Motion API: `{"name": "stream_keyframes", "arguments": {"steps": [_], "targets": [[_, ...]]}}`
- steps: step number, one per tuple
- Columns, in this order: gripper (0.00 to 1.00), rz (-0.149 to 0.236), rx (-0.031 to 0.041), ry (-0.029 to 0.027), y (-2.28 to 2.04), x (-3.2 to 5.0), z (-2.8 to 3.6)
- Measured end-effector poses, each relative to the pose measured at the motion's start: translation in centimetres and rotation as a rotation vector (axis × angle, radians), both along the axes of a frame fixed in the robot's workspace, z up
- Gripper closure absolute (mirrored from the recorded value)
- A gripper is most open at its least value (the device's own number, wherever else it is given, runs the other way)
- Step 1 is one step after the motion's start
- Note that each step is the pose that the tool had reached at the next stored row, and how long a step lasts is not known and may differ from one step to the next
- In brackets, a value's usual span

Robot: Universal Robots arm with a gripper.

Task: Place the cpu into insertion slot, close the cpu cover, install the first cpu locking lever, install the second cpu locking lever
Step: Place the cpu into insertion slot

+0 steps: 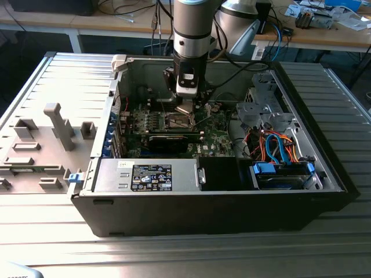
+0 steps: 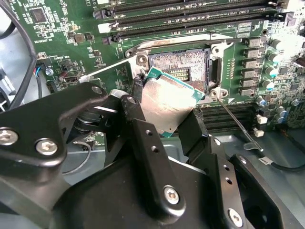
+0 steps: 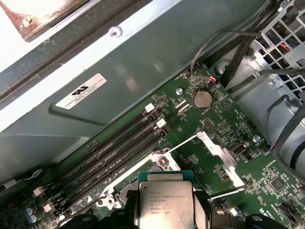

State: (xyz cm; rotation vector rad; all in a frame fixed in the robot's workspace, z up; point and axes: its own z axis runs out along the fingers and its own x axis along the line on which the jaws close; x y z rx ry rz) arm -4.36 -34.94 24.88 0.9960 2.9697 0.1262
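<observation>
My gripper (image 1: 186, 106) is inside the open computer case, shut on the cpu (image 2: 167, 102), a small square chip with a pale metal top and a green edge. Its black fingers (image 2: 143, 138) clamp two opposite sides of the chip. The cpu (image 3: 166, 202) hangs slightly tilted just above the open insertion slot (image 2: 178, 64), partly overlapping it and apart from it. The cpu cover (image 3: 219, 155) is swung up off the socket. Two thin wire locking levers (image 2: 102, 70) (image 2: 233, 119) stick out unlatched on either side.
Memory slots (image 2: 190, 9) run beside the socket. Towards the exterior view's right sit a drive cage (image 1: 264, 107) and orange and blue cables (image 1: 272, 142). The power supply (image 1: 151, 176) lies along the case front. A grey fixture plate (image 1: 46, 133) lies outside on the exterior view's left.
</observation>
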Motion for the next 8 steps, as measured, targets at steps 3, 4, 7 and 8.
{"name": "stream_keyframes", "arguments": {"steps": [3, 4, 7, 8], "targets": [[0.46, -0.013, 0.0000, -0.0001, 0.00, 0.00, 0.00], [0.46, -0.019, 0.0000, 0.0000, 0.00, 0.00, 0.00], [0.46, -0.032, 0.0000, 0.0000, 0.00, 0.00, 0.00], [0.46, -0.038, 0.0000, 0.0000, 0.00, 0.00, 0.00]]}}
